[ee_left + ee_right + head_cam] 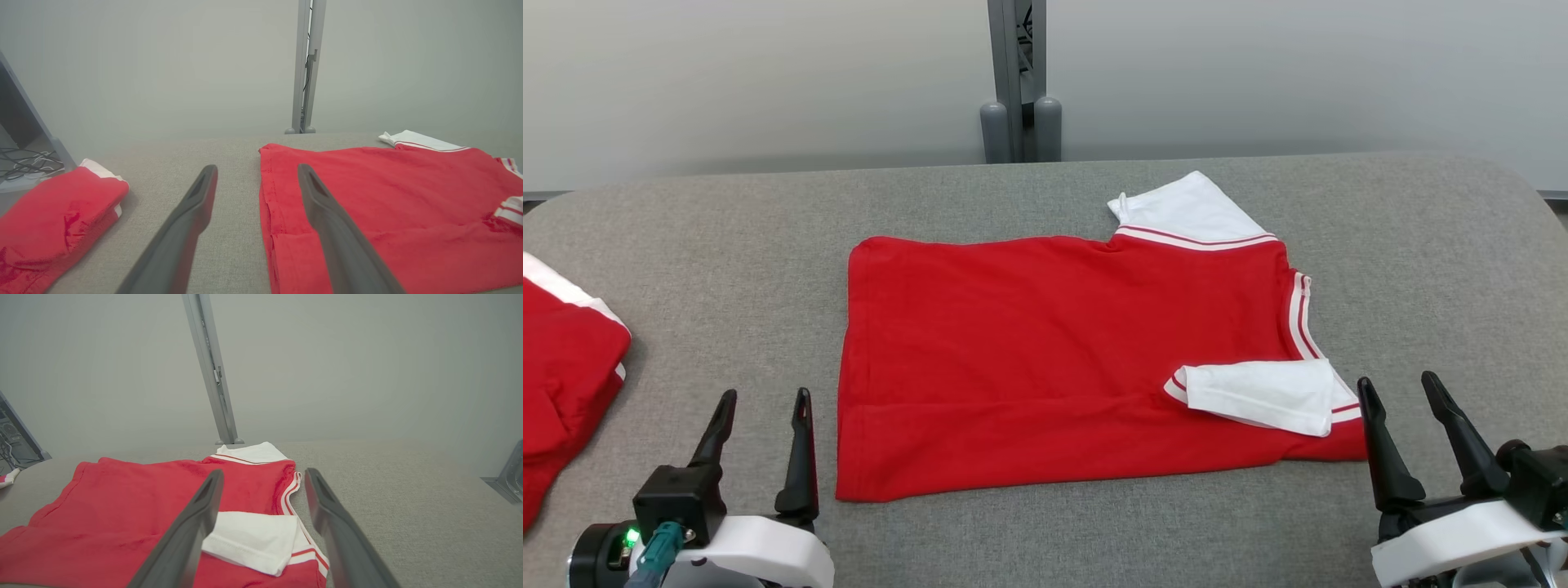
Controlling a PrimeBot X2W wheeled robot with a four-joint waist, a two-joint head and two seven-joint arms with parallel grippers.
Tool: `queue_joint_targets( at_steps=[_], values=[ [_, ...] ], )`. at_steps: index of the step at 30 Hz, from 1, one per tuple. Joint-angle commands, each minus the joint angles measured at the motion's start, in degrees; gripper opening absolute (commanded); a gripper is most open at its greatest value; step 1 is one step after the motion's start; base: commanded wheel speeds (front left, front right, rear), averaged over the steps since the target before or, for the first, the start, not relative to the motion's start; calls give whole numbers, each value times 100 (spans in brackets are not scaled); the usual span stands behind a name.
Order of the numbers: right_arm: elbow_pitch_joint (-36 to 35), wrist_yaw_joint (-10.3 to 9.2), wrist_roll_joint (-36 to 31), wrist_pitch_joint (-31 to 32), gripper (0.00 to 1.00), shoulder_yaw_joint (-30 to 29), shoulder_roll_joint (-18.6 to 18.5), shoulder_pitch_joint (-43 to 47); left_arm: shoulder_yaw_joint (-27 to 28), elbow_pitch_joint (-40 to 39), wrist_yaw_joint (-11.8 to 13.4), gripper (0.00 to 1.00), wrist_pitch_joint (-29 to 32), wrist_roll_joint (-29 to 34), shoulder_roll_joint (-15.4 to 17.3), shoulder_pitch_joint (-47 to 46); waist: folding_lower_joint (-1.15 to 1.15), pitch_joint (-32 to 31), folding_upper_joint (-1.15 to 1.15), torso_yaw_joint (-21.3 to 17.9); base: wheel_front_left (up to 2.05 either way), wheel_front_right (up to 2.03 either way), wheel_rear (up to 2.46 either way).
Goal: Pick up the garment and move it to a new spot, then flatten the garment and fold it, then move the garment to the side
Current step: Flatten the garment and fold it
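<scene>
The garment (1054, 359) is spread flat on the table (727, 245), hem (845, 367) leftward, collar (1303, 318) rightward, with the near white sleeve (1258, 396) folded onto the red body. The left gripper (765, 394) is held wide and empty beside the hem, the right gripper (1397, 380) likewise beside the collar. A second shirt (564, 367) is piled at the left edge

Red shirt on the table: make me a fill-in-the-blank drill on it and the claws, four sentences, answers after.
1. The shirt spread on the grey table has a ____ body.
2. Its near sleeve, folded onto the body, is ____.
3. The left claw and the right claw both stand ____, holding nothing.
4. A second red garment lies at the table's ____ edge in the head view.

Answers: red; white; open; left
</scene>
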Motion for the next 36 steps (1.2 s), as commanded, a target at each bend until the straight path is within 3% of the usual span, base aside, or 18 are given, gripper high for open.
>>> queue_joint_targets(
  at_steps=[1, 11, 30, 31, 32, 33, 34, 36],
  values=[
    [53, 12, -2, 45, 100, 1, -32, -79, -36, 43, -25, 100, 65, 20, 13, -109, 0, 32, 0, 0, 0, 0, 0],
    [863, 12, -66, 108, 100, -4, -151, -307, -328, 589, -314, 100, 257, -246, -277, -125, 0, 298, 0, -59, 0, 0, 0],
    [3189, 12, 110, -183, 100, 349, -266, -1424, -375, 2391, -1314, 100, 501, -1061, -807, -746, 0, 876, 0, 26, 0, 0, 0],
    [3276, 12, 141, -145, 91, 383, -267, -1447, -375, 2441, -1389, 71, 545, -1149, -847, -761, 0, 882, 0, 33, 0, 0, 0],
    [3349, 12, 195, -138, 43, 431, -254, -1476, -390, 2484, -1453, 31, 573, -1169, -865, -781, 0, 887, 0, 38, 0, 0, 0],
    [3394, 12, 230, -147, 17, 470, -260, -1498, -392, 2519, -1493, 0, 599, -1209, -888, -791, 0, 888, 0, 41, 0, 0, 0],
    [3439, 7, 269, -166, 0, 494, -275, -1511, -380, 2539, -1541, 0, 616, -1284, -941, -800, 0, 888, 0, 45, 0, 0, 0],
    [3521, 6, 375, -180, 0, 534, -285, -1533, -374, 2587, -1577, 0, 606, -1306, -972, -853, 0, 887, 0, 54, 0, 0, 0]
  ],
)
